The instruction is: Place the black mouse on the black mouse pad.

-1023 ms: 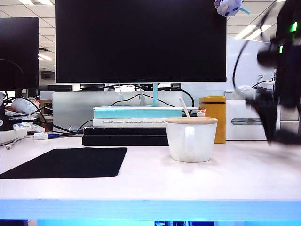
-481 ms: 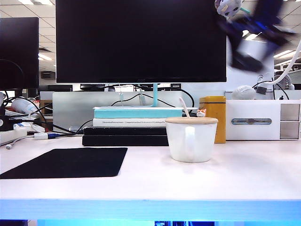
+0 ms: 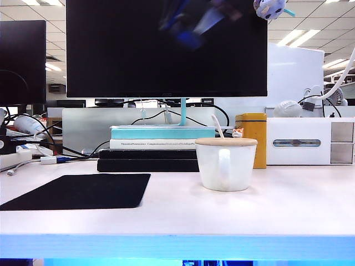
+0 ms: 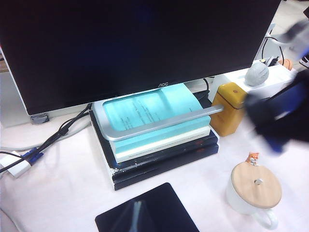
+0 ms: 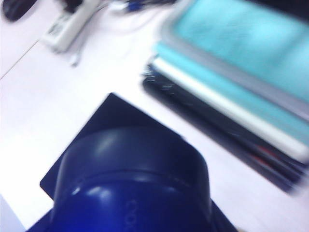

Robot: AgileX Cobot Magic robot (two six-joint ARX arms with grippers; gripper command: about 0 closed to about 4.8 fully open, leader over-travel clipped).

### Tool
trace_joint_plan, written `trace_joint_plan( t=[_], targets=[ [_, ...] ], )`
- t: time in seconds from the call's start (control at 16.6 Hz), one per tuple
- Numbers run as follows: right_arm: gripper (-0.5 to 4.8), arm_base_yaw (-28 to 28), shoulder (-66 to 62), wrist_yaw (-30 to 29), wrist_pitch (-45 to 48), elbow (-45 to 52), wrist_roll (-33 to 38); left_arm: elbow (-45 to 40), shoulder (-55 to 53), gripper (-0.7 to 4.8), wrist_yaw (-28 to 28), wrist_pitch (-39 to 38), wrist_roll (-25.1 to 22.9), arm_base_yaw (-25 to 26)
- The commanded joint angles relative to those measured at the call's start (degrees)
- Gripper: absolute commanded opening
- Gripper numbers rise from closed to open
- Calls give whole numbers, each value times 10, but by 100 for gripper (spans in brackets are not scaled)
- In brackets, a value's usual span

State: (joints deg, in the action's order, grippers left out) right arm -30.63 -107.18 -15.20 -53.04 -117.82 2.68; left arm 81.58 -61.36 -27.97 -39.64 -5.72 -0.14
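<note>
Your right gripper (image 3: pixel 191 25) is a blur at the upper middle of the exterior view, likely clamped on the mouse (image 5: pixel 133 181), the dark dome filling the right wrist view's foreground above the pad (image 3: pixel 77 191). The pad lies bare at lower left. Lowering and release remain. Your left gripper is unseen.

My view: pale counter (image 3: pixel 288 210), loaded.
Left of the white mug (image 3: pixel 226 164) I see the black mouse pad (image 3: pixel 77 191); behind the mug, stacked books (image 3: pixel 150 160) and a yellow tin (image 3: pixel 252 138).
</note>
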Motion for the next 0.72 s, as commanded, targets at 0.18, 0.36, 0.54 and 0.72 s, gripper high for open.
trace_joint_plan(
  t=[0.18,0.36,0.54,0.72],
  targets=[
    [295,-69,-105,-2,21,-77,-1,4,2,-5,-6,8,2,-1],
    [295,-91,-174,-2,29,-127,-1,4,2,-5,-6,8,2,-1],
    [295,-101,-230,21,58,-140,-2,4,2,-5,-6,9,2,-1],
    [295,-108,-258,65,52,-140,-5,4,2,-5,-6,13,2,-1]
  ],
)
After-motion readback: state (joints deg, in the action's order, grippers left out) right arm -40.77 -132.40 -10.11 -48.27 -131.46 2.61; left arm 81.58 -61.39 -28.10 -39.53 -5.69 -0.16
